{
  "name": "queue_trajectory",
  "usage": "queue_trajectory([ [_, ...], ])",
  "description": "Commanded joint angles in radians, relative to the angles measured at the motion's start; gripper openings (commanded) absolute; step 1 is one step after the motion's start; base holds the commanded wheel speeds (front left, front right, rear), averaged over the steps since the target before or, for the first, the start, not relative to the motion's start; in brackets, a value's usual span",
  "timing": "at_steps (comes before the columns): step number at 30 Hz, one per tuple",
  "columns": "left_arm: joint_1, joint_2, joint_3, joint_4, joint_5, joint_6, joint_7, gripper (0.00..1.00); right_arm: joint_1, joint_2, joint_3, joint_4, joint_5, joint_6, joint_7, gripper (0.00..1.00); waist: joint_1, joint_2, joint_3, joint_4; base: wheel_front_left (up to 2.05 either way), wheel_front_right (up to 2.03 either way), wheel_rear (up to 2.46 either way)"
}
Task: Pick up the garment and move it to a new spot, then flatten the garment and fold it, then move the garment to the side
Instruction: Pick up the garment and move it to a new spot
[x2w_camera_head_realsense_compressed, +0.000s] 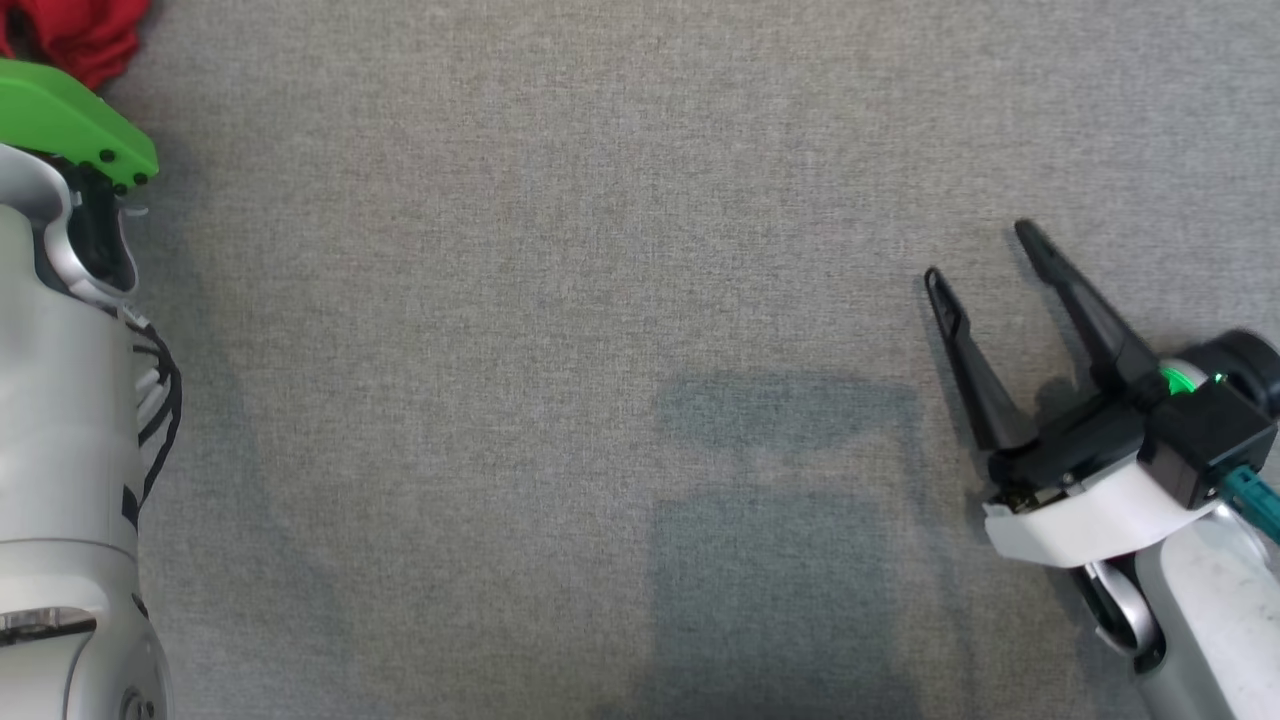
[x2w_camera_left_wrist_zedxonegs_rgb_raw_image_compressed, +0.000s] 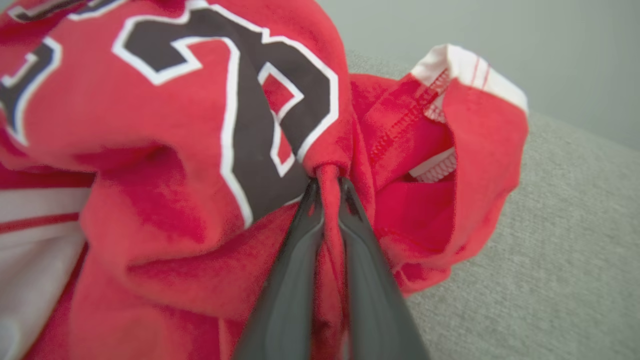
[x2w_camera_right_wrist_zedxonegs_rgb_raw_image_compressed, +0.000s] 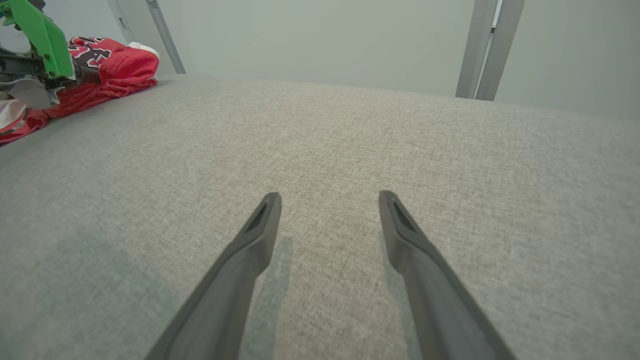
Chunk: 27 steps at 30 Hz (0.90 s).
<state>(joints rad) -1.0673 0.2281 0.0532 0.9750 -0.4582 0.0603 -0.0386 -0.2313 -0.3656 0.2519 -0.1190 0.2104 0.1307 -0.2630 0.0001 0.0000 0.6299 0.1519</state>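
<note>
Left pincer (x2w_camera_left_wrist_zedxonegs_rgb_raw_image_compressed: 330, 183) tight on red garment (x2w_camera_left_wrist_zedxonegs_rgb_raw_image_compressed: 150, 215)

Wide grey fabric surface (x2w_camera_head_realsense_compressed: 600, 250), crumpled red garment (x2w_camera_right_wrist_zedxonegs_rgb_raw_image_compressed: 115, 70) lying near its far left corner

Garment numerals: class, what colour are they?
Black with white outlines, on the red garment; best seen in the left wrist view.

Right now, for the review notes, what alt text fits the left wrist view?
The left end effector is shut on a pinched fold of a crumpled red jersey with black, white-edged numerals. It lies on grey fabric, a pale wall behind.
</note>
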Motion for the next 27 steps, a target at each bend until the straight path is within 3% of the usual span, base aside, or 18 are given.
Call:
queue_trajectory([
  [1, 0.02, 0.003, 0.004, -0.016, -0.011, -0.012, -0.025, 0.0, 0.028, 0.011, 0.0, 0.015, 0.008, 0.0, -0.003, 1.0, -0.0001, 0.0, -0.082, 0.022, 0.0, 0.0, 0.0],
  [6, 0.09, 0.024, -0.012, -0.108, 0.003, -0.053, -0.084, 0.0, 0.086, 0.06, 0.004, 0.046, 0.015, 0.0, -0.003, 1.0, -0.0001, 0.0, -0.212, 0.027, 0.0, 0.0, 0.0],
  [10, 0.154, 0.029, -0.042, -0.275, 0.015, -0.076, -0.051, 0.0, 0.126, 0.101, 0.002, 0.063, 0.021, 0.0, -0.003, 1.0, -0.0001, 0.0, -0.301, 0.012, 0.0, 0.0, 0.0],
  [14, 0.241, 0.02, -0.078, -0.552, 0.004, -0.089, 0.056, 0.0, 0.154, 0.138, -0.009, 0.071, 0.023, 0.0, -0.003, 1.0, -0.0001, 0.0, -0.363, -0.019, 0.0, 0.0, 0.0],
  [20, 0.385, 0.014, -0.148, -1.033, -0.007, -0.061, 0.261, 0.0, 0.168, 0.177, -0.013, 0.079, 0.024, 0.0, -0.003, 1.0, -0.0001, 0.0, -0.407, -0.104, 0.0, 0.0, 0.0],
  [24, 0.46, -0.036, -0.245, -1.287, -0.037, -0.054, 0.37, 0.0, 0.167, 0.194, -0.025, 0.079, 0.025, 0.0, -0.003, 1.0, -0.0001, 0.0, -0.408, -0.174, 0.0, 0.0, 0.0],
  [27, 0.502, -0.088, -0.343, -1.385, -0.062, -0.057, 0.417, 0.0, 0.169, 0.203, -0.037, 0.08, 0.025, 0.0, -0.003, 1.0, -0.0001, 0.0, -0.404, -0.224, 0.0, 0.0, 0.0],
])
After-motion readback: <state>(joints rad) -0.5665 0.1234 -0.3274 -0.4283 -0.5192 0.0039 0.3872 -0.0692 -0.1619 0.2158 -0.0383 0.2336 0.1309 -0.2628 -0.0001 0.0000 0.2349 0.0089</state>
